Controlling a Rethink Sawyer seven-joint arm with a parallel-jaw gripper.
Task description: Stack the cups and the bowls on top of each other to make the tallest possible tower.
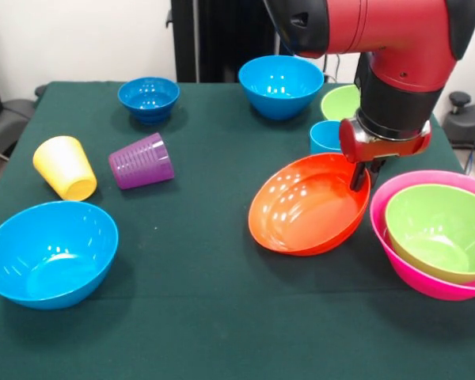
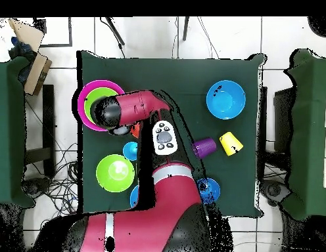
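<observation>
An orange bowl [image 1: 305, 207] is tilted, its right rim lifted off the green table. My gripper [image 1: 362, 176] comes down from above and is shut on that rim, one dark finger inside the bowl. Just to the right, a lime green bowl [image 1: 439, 229] sits nested in the large pink bowl [image 1: 421, 279]. A light blue cup [image 1: 325, 136] stands upright behind the orange bowl. At the left, a yellow cup [image 1: 65, 166] and a ribbed purple cup [image 1: 141, 161] lie on their sides. In the overhead view the arm hides the gripper and the orange bowl.
A large light blue bowl [image 1: 49, 252] sits front left. A small dark blue bowl [image 1: 149, 99], another light blue bowl [image 1: 281, 85] and a second lime green bowl [image 1: 340, 101] stand along the back. The pink bowl is close to the table's right edge.
</observation>
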